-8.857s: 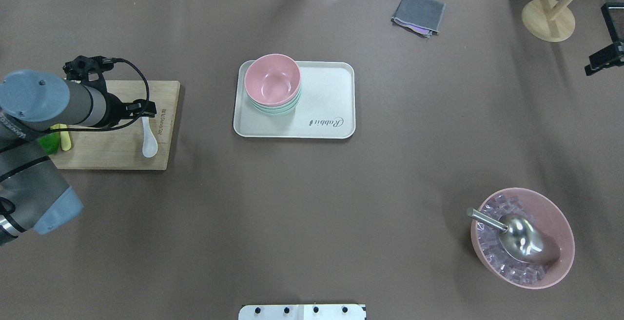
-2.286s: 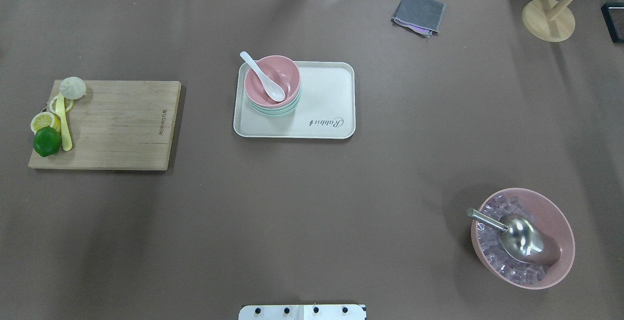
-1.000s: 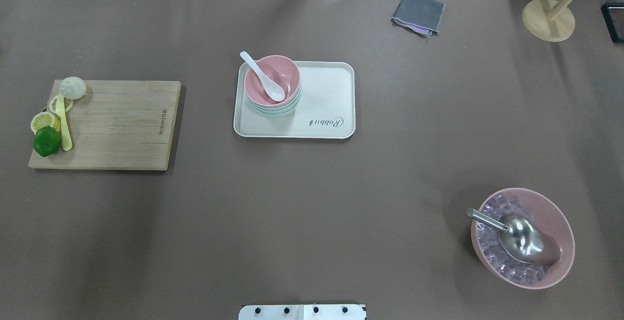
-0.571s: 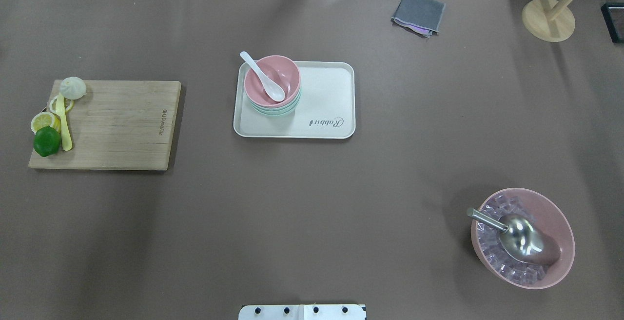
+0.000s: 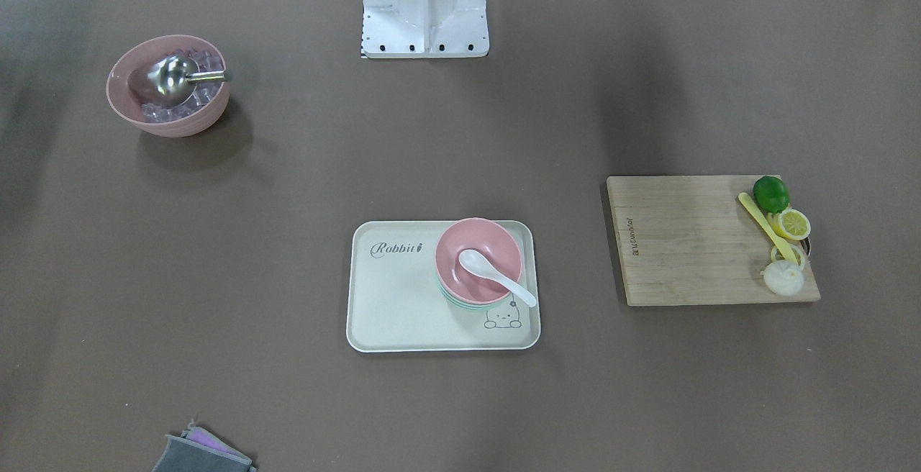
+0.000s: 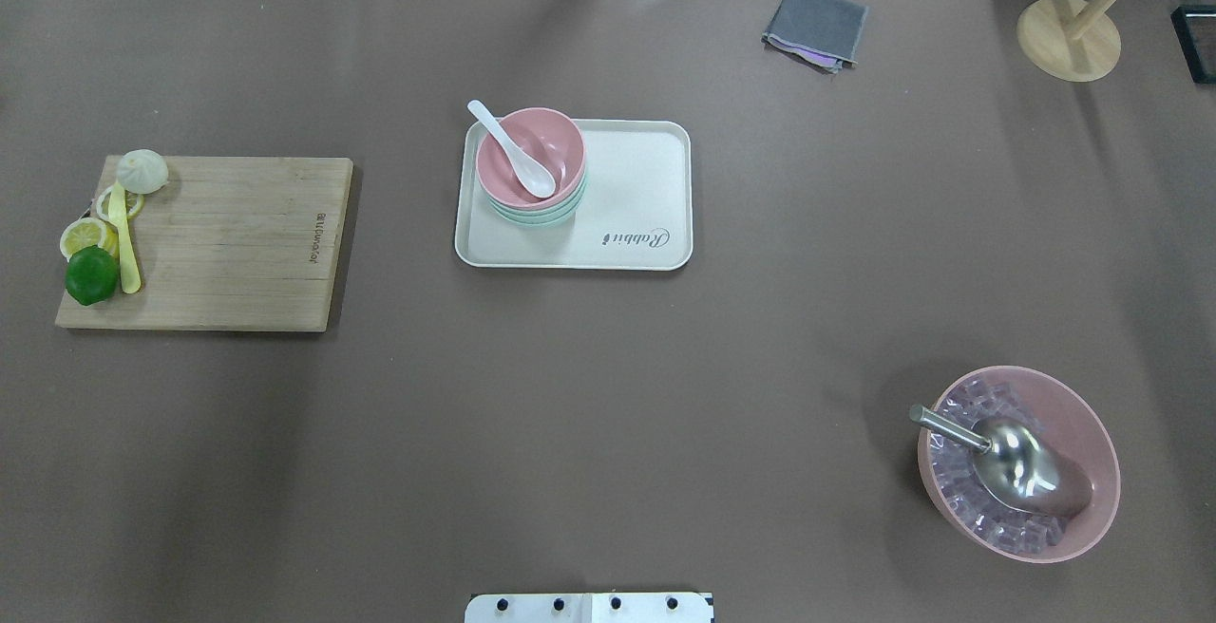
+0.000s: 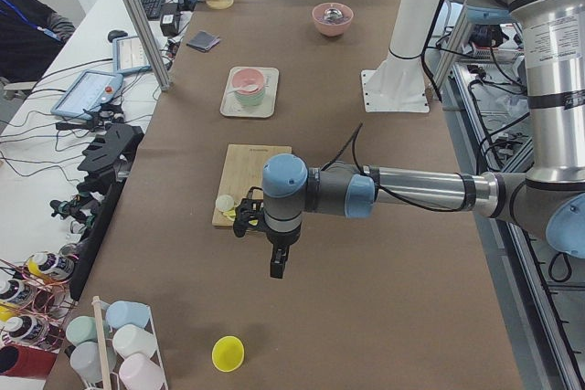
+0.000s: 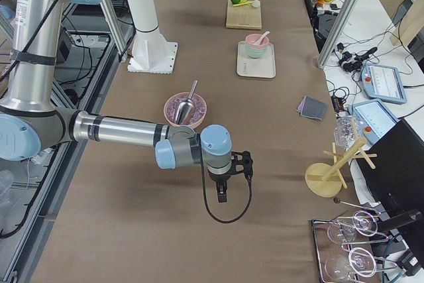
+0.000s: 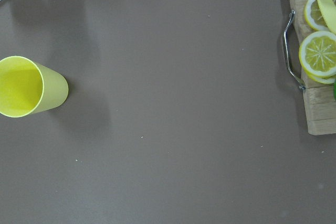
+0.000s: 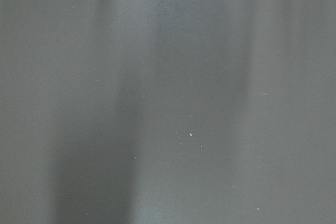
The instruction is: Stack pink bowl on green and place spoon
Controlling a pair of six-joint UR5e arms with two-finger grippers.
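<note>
Seemingly we are done: the pink bowl (image 6: 530,153) sits nested on the green bowl (image 6: 538,217) on the tray (image 6: 636,177) mid-bench (image 6: 608,395), spoon (image 6: 513,153) resting inside, while our left tool (image 7: 276,271) and right tool (image 8: 222,197) hang far off at either end, their opening impossible to tell, so only parking remains.

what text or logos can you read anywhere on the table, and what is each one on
"Rabbit": printed in script on the tray, at one corner.
Cutting board: a small engraved brand mark along one short edge, too small to read.
No other text is legible.
</note>
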